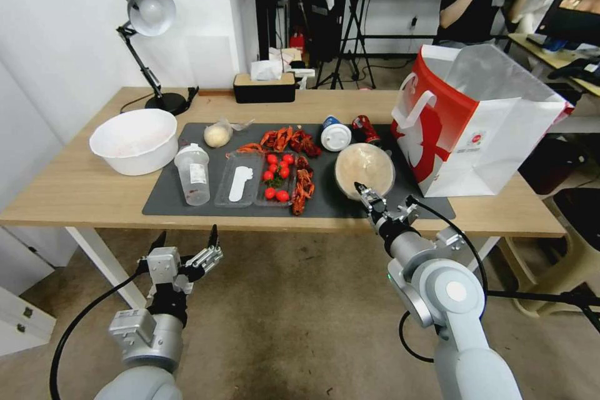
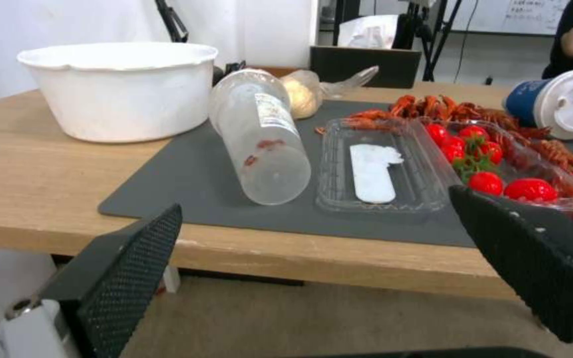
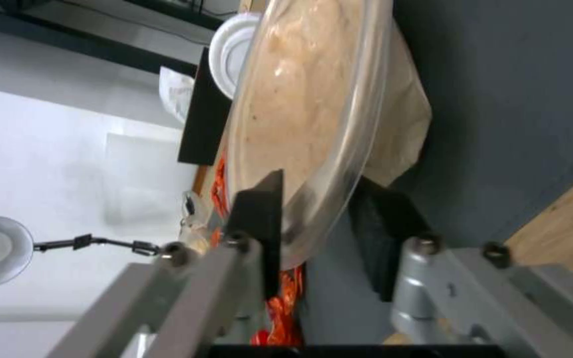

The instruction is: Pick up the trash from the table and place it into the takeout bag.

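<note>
Long light-wood table (image 1: 75, 190) on white legs, dark grey mat (image 1: 169, 197) across its middle, pale wall behind. At the right end, upright: red-and-white takeout bag (image 1: 475, 131), mouth open, white loop handles toward the mat. At the left end, off the mat: big white tub (image 1: 133, 140); behind it a black desk lamp (image 1: 147, 12), and a black tissue box (image 1: 264, 87) at the far edge.

On the mat, right side, just beside the bag: round lidded tan bowl (image 1: 364, 169), its near rim between the closing fingers of the right gripper (image 1: 369, 197), one finger over the clear lid, the other under the rim. Behind the bowl, lying on their sides: white-lidded blue cup (image 1: 334, 134) and red can (image 1: 365, 129). Mid-mat: clear tray (image 1: 240, 187) with cherry tomatoes (image 1: 277, 175), crayfish shells (image 1: 290, 139) around it. Left part of the mat: clear labelled bottle (image 1: 192, 174); farther back, bagged beige bun (image 1: 217, 135).

Below the table's near edge, left of centre: left gripper (image 1: 186, 244), fingers spread wide, holding nothing.
</note>
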You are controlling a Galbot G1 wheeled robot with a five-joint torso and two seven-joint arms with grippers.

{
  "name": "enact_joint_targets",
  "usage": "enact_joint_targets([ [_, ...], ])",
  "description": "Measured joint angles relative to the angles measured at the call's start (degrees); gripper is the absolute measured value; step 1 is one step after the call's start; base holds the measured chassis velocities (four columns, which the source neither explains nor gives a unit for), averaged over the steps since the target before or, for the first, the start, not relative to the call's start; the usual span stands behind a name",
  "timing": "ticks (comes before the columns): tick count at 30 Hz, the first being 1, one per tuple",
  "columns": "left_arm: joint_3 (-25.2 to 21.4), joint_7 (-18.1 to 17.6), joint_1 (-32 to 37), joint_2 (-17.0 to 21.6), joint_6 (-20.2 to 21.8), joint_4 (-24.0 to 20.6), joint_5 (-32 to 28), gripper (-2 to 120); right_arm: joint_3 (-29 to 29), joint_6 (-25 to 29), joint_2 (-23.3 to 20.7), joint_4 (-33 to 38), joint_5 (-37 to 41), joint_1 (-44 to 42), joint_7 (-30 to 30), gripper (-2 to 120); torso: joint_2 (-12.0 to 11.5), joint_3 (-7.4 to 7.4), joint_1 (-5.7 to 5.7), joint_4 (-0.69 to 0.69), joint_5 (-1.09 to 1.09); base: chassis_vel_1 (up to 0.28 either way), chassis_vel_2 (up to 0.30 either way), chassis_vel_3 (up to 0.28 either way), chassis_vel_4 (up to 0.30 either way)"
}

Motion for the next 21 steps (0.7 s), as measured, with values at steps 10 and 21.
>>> enact_joint_targets([
  [10, 0.3, -0.2, -0.2, 0.2, -0.3, 0.1, -0.2, 100, 0.2, -1.0, -2.2, 1.6, -13.4, -2.4, -7.2, 0, 0.0, 0.00, 0.00, 0.00, 0.00, 0.000, 0.000, 0.000, 0.000],
  [21, 0.3, -0.4, 0.6, -0.1, -1.0, -0.4, -0.1, 100, 1.3, 7.1, -9.2, 4.9, -50.0, -4.7, -28.1, 0, 0.0, 0.00, 0.00, -0.01, 0.02, 0.000, 0.000, 0.000, 0.000],
])
